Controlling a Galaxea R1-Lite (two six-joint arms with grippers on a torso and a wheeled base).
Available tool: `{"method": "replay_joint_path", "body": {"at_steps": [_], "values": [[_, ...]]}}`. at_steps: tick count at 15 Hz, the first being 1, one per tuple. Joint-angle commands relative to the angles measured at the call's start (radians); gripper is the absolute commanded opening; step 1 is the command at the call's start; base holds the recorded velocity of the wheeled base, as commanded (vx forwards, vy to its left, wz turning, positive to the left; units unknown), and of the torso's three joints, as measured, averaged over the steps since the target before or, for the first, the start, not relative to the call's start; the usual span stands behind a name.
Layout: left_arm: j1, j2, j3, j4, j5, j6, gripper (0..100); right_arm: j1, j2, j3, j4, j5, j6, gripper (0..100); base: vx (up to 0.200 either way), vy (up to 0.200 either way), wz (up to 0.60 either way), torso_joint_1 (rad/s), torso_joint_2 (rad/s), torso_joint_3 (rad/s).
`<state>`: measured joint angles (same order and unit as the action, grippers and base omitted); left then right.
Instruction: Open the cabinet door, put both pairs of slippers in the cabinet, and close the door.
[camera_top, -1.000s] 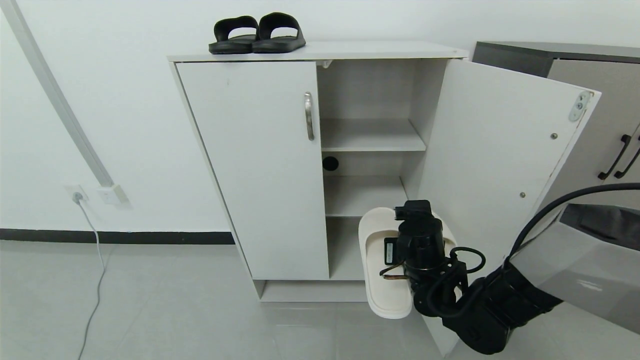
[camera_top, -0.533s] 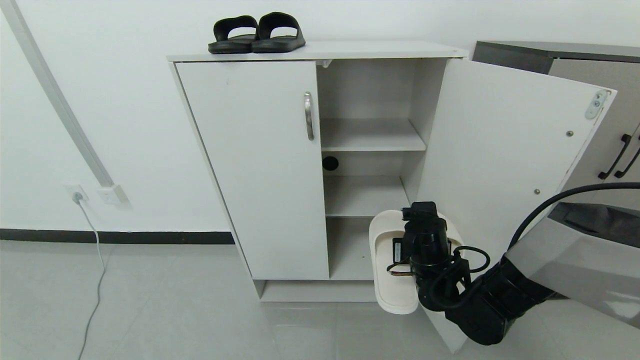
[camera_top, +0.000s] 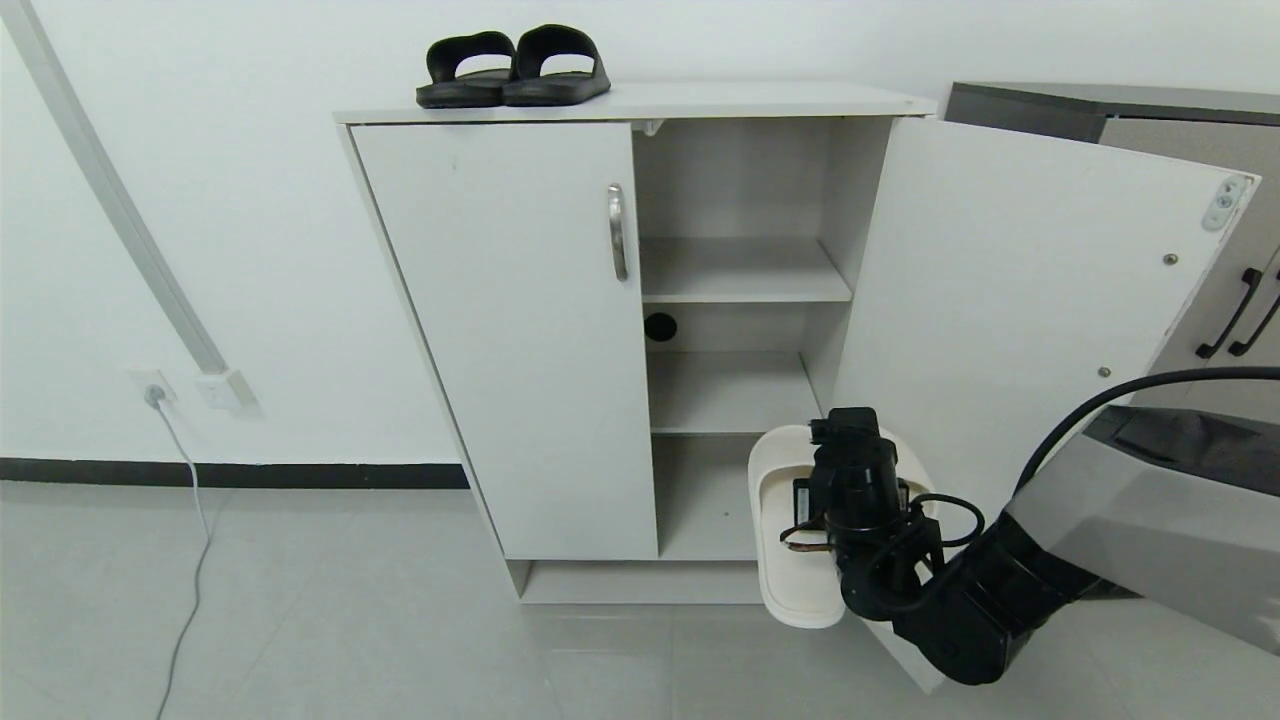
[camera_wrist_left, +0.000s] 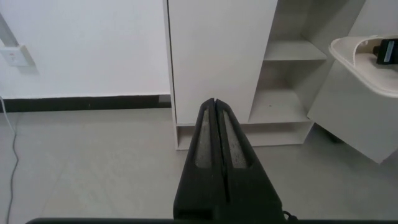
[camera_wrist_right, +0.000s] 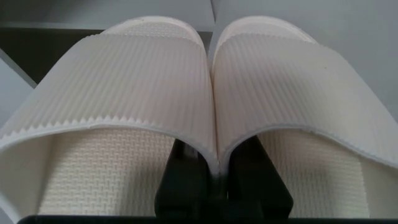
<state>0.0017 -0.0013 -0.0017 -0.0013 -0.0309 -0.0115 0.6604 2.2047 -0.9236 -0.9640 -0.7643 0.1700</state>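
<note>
White slippers (camera_top: 792, 575) in right tool (camera_wrist_right: 216, 182) moved rightward; cabinet door (camera_top: 1010, 300) opened wider.

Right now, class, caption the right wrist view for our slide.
Right pincer pinching the white slippers together by their straps.

The cabinet top (camera_top: 750, 100) bears the black slippers (camera_top: 513, 68).

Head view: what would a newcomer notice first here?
The white slippers, held side by side by the right gripper, hang in front of the cabinet's lower shelves, beside its open right door. The black slippers sit on the cabinet top, above the shut left door.
</note>
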Motion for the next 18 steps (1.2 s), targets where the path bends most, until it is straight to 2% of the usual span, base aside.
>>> {"method": "replay_joint_path", "body": {"at_steps": [1, 2, 4, 5, 7, 13, 18], "values": [[0.0, 0.001, 0.0, 0.0, -0.001, 0.001, 0, 0.005, 0.0, -0.001, -0.002, 0.002, 0.0, 0, 0.0, 0.0, 0.0, 0.0, 0.0, 0.0], [0.0, 0.001, 0.0, 0.0, -0.001, 0.001, 0, 0.024, -0.003, -0.008, -0.002, 0.002, 0.0, 0, 0.0, 0.0, 0.0, 0.0, 0.0, 0.0], [0.0, 0.001, 0.0, 0.0, -0.001, 0.002, 0, 0.094, 0.013, -0.058, -0.001, 0.085, -0.001, 0, 0.0, 0.0, 0.0, 0.0, 0.0, 0.0], [0.0, 0.001, 0.0, 0.0, -0.001, 0.002, 0, 0.1, 0.05, -0.109, 0.001, 0.105, -0.001, 0, 0.0, 0.0, 0.0, 0.0, 0.0, 0.0], [0.0, 0.001, 0.0, 0.0, -0.001, 0.004, 0, 0.088, 0.11, -0.212, 0.033, 0.105, 0.005, 0, 0.0, 0.0, 0.0, 0.0, 0.0, 0.0], [0.0, 0.001, 0.0, 0.0, -0.001, 0.005, 0, 0.076, 0.173, -0.279, 0.128, 0.105, 0.072, 0, 0.0, 0.0, 0.0, 0.0, 0.0, 0.0], [0.0, 0.001, 0.0, 0.0, -0.001, 0.005, 0, 0.076, 0.176, -0.287, 0.133, 0.103, 0.077, 0, 0.0, 0.0, 0.0, 0.0, 0.0, -0.023]]}}
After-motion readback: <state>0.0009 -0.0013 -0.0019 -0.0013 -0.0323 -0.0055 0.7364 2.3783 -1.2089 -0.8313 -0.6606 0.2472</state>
